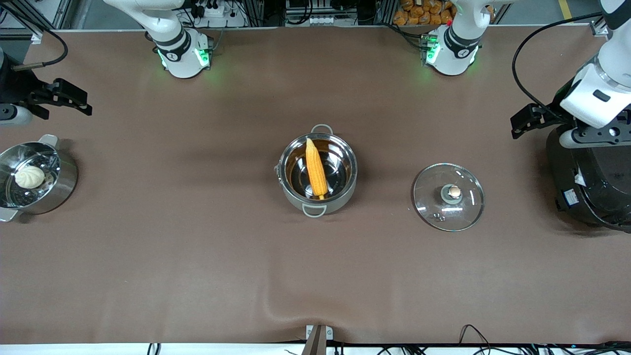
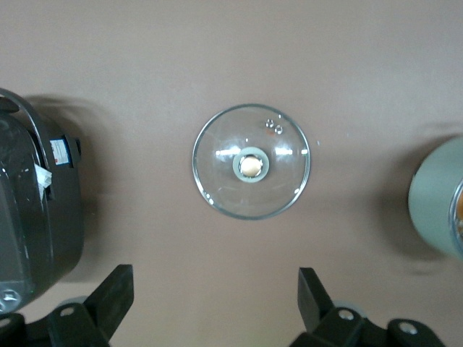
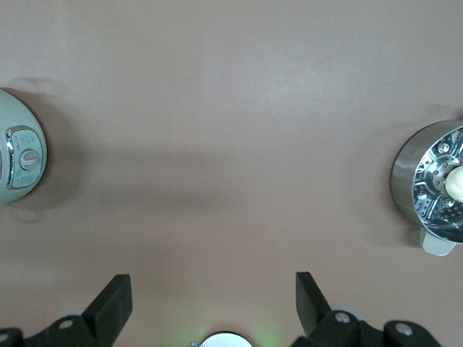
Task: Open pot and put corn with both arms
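Pot [image 1: 318,170] sits uncovered at mid-table, one loop handle at its 12 o'clock and one at its 6 o'clock in the front view. Corn [image 1: 315,167] lies inside it, pointed tip toward 12 o'clock, stub toward 6 o'clock resting by the rim. In the left wrist view only a cut-off slice of the pot's wall shows at the frame edge.

Glass lid [image 1: 448,197] lies flat on the table [image 1: 197,246], knob up, beside the pot toward the left arm's end — apart from it, not touching. Left wrist view shows the lid [image 2: 251,161] whole, with small droplets near its rim.

Black rice cooker [image 1: 589,182] stands at the left arm's end, partly cut off by the frame and partly hidden under the arm. Steamer pot with white bun [image 1: 30,177] stands at the right arm's end, also cropped at the edge; the right wrist view catches only part of it.

Left gripper [image 2: 215,293] hangs in the air over the table between lid and rice cooker — fingers spread wide, holding nothing, touching nothing. In the front view its black fingers show by the cooker, the white arm behind them.

Right gripper [image 3: 213,293] hangs over bare table near the steamer pot, fingers likewise wide apart and empty. Both arms wait clear of the pot.
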